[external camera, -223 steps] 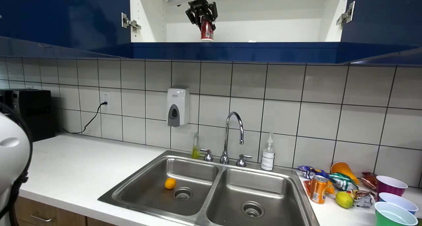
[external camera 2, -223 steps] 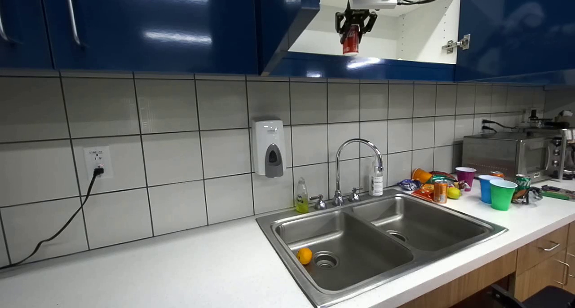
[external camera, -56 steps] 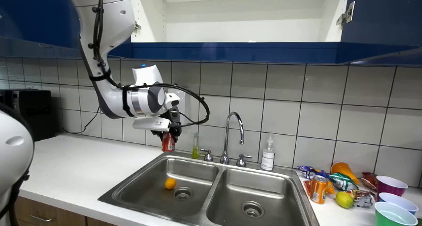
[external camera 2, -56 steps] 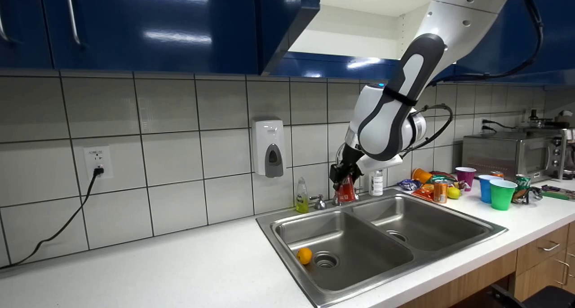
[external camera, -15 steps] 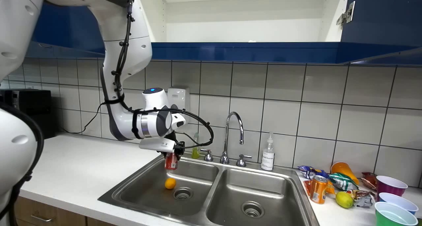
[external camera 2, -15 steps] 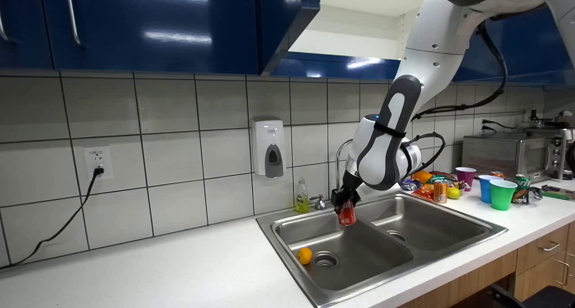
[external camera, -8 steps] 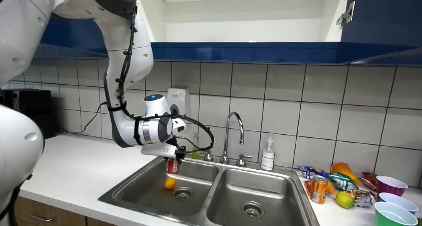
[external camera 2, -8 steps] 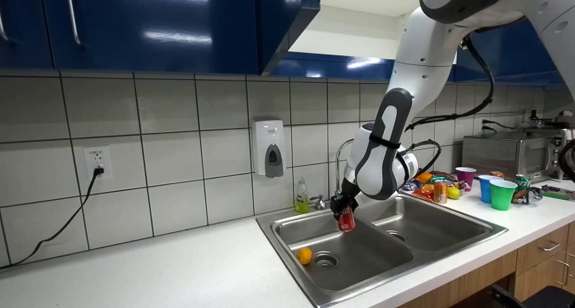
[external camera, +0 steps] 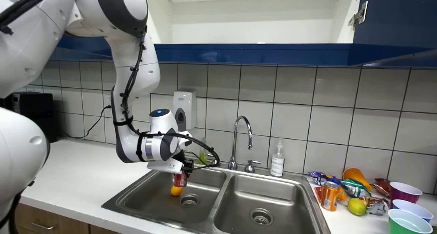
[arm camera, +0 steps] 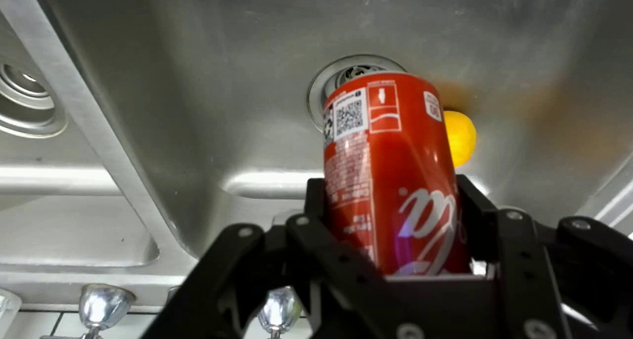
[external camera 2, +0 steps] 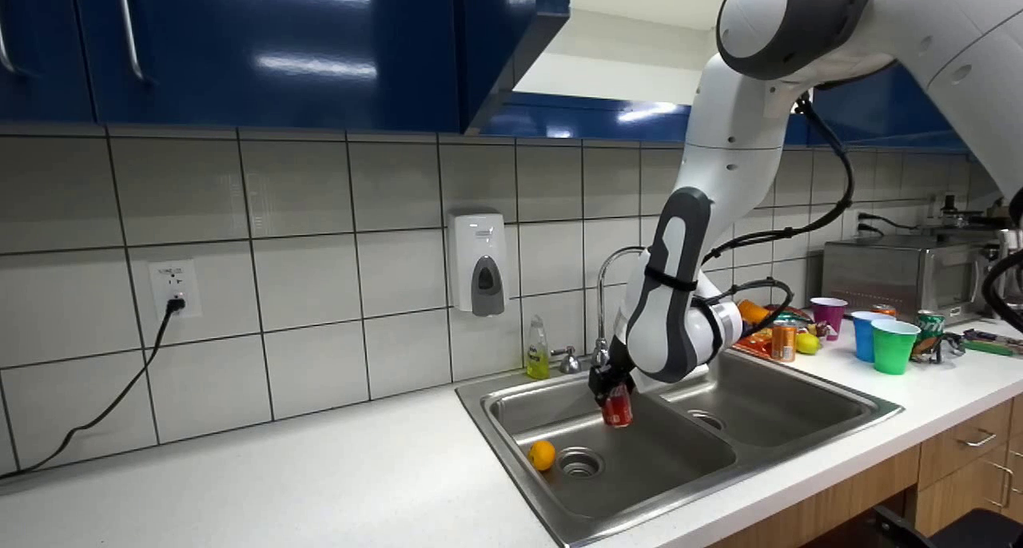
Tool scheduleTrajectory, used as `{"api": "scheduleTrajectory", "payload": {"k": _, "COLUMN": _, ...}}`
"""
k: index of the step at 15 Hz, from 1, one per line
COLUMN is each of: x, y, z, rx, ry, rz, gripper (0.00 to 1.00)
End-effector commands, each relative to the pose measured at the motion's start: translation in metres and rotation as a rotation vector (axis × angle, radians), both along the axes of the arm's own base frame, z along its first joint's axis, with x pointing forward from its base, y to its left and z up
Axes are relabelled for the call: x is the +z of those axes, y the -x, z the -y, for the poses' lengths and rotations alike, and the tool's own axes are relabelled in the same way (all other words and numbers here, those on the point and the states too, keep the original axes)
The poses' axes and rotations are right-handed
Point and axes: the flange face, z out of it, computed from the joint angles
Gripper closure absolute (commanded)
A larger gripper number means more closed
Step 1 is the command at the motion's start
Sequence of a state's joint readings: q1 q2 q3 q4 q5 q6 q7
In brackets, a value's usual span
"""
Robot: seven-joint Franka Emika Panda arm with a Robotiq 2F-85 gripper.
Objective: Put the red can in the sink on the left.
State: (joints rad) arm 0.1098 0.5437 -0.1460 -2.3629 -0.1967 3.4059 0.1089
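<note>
Bright room light glared on gloss and steel.
In an exterior view, white streaks glared on the blue cabinet door point(external camera 2: 264, 37) and ledge point(external camera 2: 591, 117); in both exterior views the upper wall tiles point(external camera: 336, 87) sat in soft grey shadow while the white counter point(external camera 2: 304, 468) looked bright. The wrist view was dimmer: a white band shone along the sink point(arm camera: 247, 92), warm reflections tinted the metal near the orange point(arm camera: 461, 137), and a purple sheen crossed the red can point(arm camera: 395, 141), whose fine print point(arm camera: 350, 178) blurred.
</note>
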Motion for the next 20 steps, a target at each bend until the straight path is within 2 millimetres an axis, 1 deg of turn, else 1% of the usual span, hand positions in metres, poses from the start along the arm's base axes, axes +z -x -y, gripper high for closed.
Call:
{"api": "scheduleTrajectory", "payload": {"k": 1, "x": -0.014, "y": -0.010, "z": 0.000, "rx": -0.011, "ry": -0.003, "rz": 0.034, "gripper": 0.62}}
{"api": "scheduleTrajectory", "payload": {"k": 4, "x": -0.030, "y": -0.013, "z": -0.004, "rx": -0.020, "ry": -0.009, "rz": 0.021, "gripper": 0.62}}
{"api": "scheduleTrajectory", "payload": {"k": 7, "x": -0.040, "y": -0.015, "z": -0.005, "rx": -0.024, "ry": -0.004, "rz": 0.015, "gripper": 0.62}}
{"api": "scheduleTrajectory", "payload": {"k": 11, "x": -0.054, "y": -0.018, "z": -0.001, "rx": -0.024, "ry": 0.002, "rz": 0.017, "gripper": 0.62}}
{"api": "scheduleTrajectory", "payload": {"k": 12, "x": -0.053, "y": -0.025, "z": -0.002, "rx": -0.024, "ry": 0.004, "rz": 0.012, "gripper": 0.62}}
{"api": "scheduleTrajectory", "payload": {"k": 13, "x": -0.056, "y": -0.028, "z": -0.002, "rx": -0.022, "ry": 0.002, "rz": 0.010, "gripper": 0.62}}
{"api": "scheduleTrajectory", "payload": {"k": 17, "x": -0.070, "y": -0.032, "z": -0.001, "rx": -0.015, "ry": 0.003, "rz": 0.010, "gripper": 0.62}}
{"api": "scheduleTrajectory", "payload": {"k": 20, "x": -0.081, "y": -0.032, "z": 0.003, "rx": -0.018, "ry": 0.003, "rz": -0.001, "gripper": 0.62}}
